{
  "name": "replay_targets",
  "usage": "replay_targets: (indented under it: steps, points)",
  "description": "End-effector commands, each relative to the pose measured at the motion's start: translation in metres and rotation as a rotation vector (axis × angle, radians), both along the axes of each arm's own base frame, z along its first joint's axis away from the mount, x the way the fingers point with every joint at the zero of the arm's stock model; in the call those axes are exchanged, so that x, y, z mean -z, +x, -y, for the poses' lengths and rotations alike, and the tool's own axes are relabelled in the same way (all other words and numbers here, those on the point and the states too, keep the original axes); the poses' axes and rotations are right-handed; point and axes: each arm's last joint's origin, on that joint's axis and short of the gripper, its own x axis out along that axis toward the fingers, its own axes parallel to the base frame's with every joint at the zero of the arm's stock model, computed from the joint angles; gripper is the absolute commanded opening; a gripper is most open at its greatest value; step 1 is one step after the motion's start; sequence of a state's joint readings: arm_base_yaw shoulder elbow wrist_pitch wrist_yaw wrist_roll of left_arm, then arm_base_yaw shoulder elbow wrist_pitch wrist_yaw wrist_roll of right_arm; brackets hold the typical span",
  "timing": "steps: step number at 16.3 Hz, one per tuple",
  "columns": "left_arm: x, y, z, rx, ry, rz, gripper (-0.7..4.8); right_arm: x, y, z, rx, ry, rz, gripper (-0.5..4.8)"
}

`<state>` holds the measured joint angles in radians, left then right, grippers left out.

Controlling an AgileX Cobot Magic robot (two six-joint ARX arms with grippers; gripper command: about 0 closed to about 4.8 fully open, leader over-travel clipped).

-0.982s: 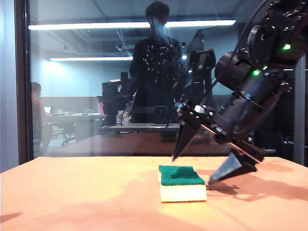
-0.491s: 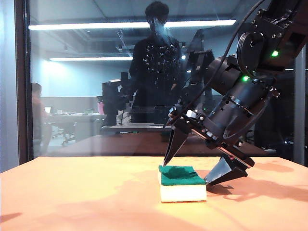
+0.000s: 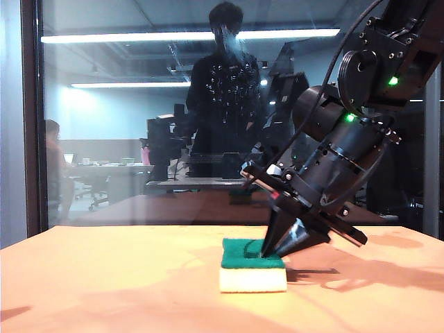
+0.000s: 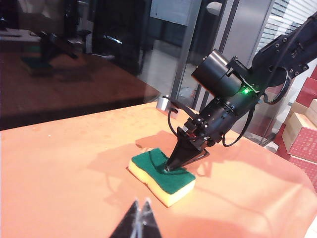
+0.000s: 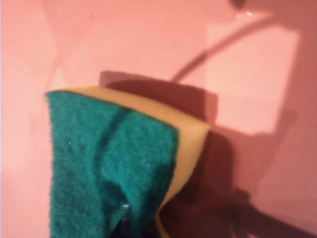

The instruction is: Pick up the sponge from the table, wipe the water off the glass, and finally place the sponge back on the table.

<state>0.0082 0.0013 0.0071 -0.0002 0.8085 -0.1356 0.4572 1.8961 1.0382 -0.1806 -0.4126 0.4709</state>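
Right pincer (image 3: 274, 251), arm angled steeply down, pinches the sponge (image 3: 251, 266); left pincer (image 4: 138, 221) closed, hovering apart.

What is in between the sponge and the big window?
Only bare orange table. In the exterior view, nothing stands between the sponge and the glass behind it. The right gripper comes from above, shut on the sponge's green top.

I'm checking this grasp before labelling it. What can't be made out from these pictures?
- Right gripper hold: fingertips come together on the sponge; every view leaves unclear whether foam is pinched between them. The right wrist view is blurred.
- Left gripper: only the fingertips show, cut off by the left wrist view's edge.
- Water on the glass: faint streaks in the exterior view, reflections hide its extent.
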Motion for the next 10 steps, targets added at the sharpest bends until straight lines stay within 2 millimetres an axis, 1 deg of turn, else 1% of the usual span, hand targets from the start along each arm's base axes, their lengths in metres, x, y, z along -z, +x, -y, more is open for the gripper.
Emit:
replay_targets:
  steps: [1,10]
  points:
    - [-0.0021,-0.0003,0.0001,0.003,-0.003,0.009,-0.06,-0.0019,0.0012,-0.0001,0.016,-0.018,0.024,-0.09]
    - [-0.0021,-0.0003,0.0001,0.003,-0.002,0.009,-0.06,-0.0048,0.0025,-0.0014,0.004,0.011,0.039,-0.09]
